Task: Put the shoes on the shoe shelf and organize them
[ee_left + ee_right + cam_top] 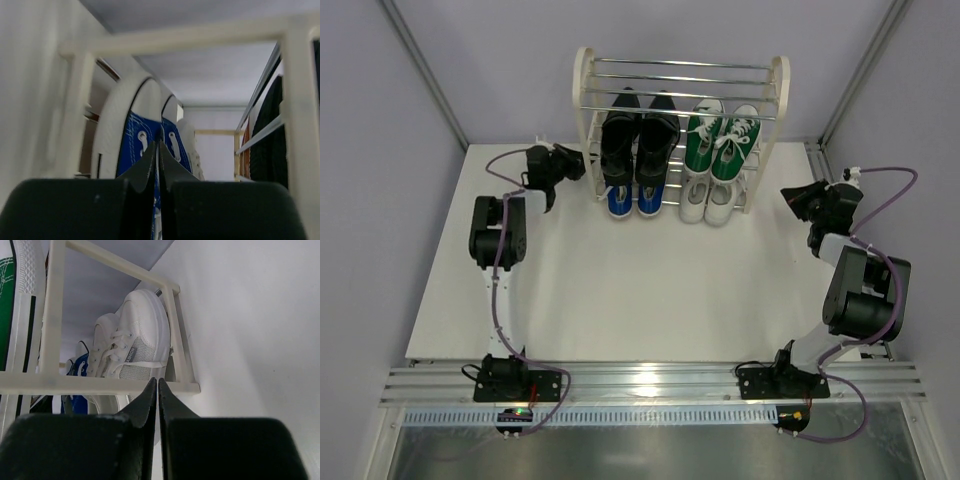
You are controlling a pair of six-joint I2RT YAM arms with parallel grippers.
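Observation:
The shoe shelf point(588, 90) stands at the back of the table. On its upper tier sit the black leather shoes point(638, 135) at left and the green sneakers point(720, 145) at right. On the lower tier sit the blue sneakers point(632, 198) at left and the white sneakers point(708, 200) at right. My left gripper point(560, 165) is shut and empty just left of the shelf; its wrist view looks at the blue sneakers point(135, 140). My right gripper point(798, 200) is shut and empty right of the shelf, facing the white sneakers point(135, 335).
The shelf's cream side frame point(52, 315) crosses the right wrist view, with a green sneaker point(10, 305) at the far left. Grey walls close the table's back and sides. An aluminium rail point(650, 385) carries both arm bases at the near edge.

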